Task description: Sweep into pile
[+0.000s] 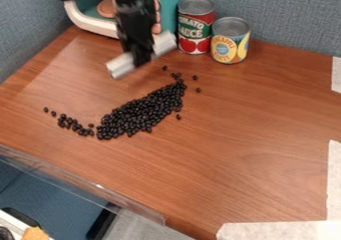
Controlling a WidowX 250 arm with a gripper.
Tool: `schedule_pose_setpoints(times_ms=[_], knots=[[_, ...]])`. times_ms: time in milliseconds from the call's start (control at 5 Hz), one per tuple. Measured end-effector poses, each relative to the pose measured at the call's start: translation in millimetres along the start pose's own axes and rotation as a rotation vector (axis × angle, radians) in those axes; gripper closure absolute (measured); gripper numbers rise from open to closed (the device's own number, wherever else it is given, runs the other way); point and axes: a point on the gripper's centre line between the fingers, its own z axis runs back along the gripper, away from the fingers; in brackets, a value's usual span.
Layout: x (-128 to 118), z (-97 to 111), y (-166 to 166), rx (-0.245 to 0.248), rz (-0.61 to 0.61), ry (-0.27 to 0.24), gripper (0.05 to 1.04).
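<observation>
Dark beans lie in a slanting heap just below the gripper in the view

The black gripper point(141, 60) hangs over the far part of the brown tabletop point(259, 129), its fingers clamped on a pale bar point(121, 66) that sticks out on both sides. The black beans point(138, 114) lie nearer the camera than the gripper and apart from the bar. Their main heap runs at a slant, from a narrow end near the bar to a broad end toward the lower left of the view. A thin, loose trail bends off from that broad end to the left, and a few single beans sit around the heap's narrow end and right side.

Behind the gripper stands a teal-and-white toy housing point(83, 21). To its right are a red-labelled can point(194, 29) and a shorter yellow-and-blue can point(230, 44), side by side.
</observation>
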Motion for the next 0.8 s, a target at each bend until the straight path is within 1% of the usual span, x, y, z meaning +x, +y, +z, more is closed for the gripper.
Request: schedule_pose_setpoints(times_ms=[200,400,600,800], knots=[[-19,15,40,0.023,0.106,-0.007,0.703],[-59,10,68,0.040,0.218,0.038,0.703],[-108,0,92,0.032,0.347,0.082,0.703],[-129,-12,97,0.032,0.402,0.106,0.703]])
